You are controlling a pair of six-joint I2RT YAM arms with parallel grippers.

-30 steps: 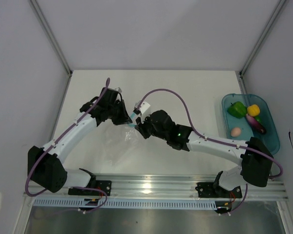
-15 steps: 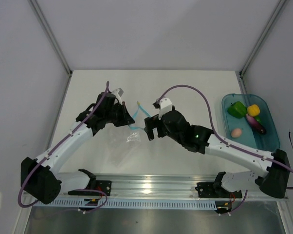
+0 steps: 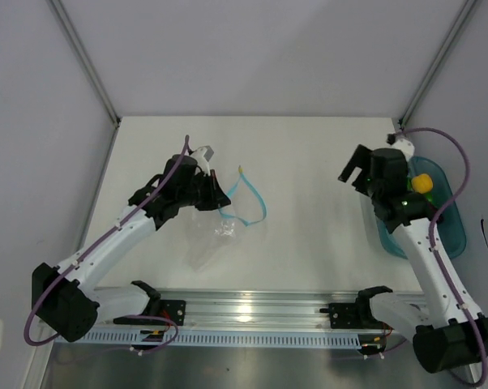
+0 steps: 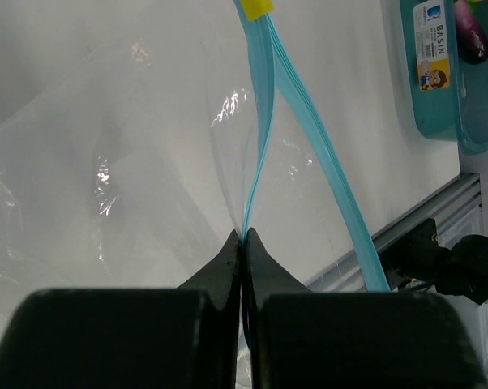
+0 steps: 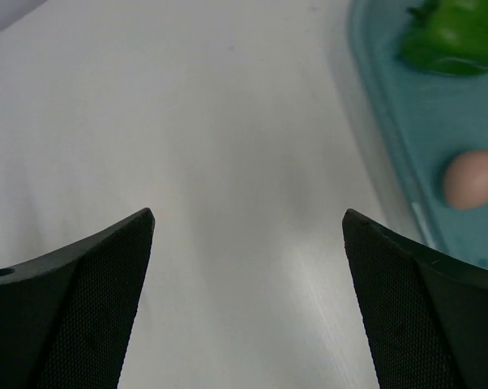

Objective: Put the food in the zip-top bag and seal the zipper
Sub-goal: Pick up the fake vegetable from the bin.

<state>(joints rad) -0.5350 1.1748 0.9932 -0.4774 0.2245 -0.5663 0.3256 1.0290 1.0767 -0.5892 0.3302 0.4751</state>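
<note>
**A:** From above, where's the zip-top bag [image 3: 214,239]?

**B:** It's held up over the table [image 3: 309,154] left of centre, and its zipper [image 3: 256,203] loops out to the right. The left gripper [image 3: 218,198] sits at the bag's mouth. The right gripper [image 3: 348,172] hovers well apart, beside the teal tray [image 3: 453,235], where the yellow pepper [image 3: 422,183] shows.

**A:** And the left wrist view?

**B:** The 2 fingers are pressed together, pinching the bag's mouth at 1 blue strip of the zipper. The other strip runs past on the right. The eggplant [image 4: 473,36] lies in the tray's corner.

**A:** The right wrist?

**B:** Its jaws are spread wide over the table, gripping nothing. The egg [image 5: 473,178] and green pepper [image 5: 451,32] lie in the tray to the right.
</note>
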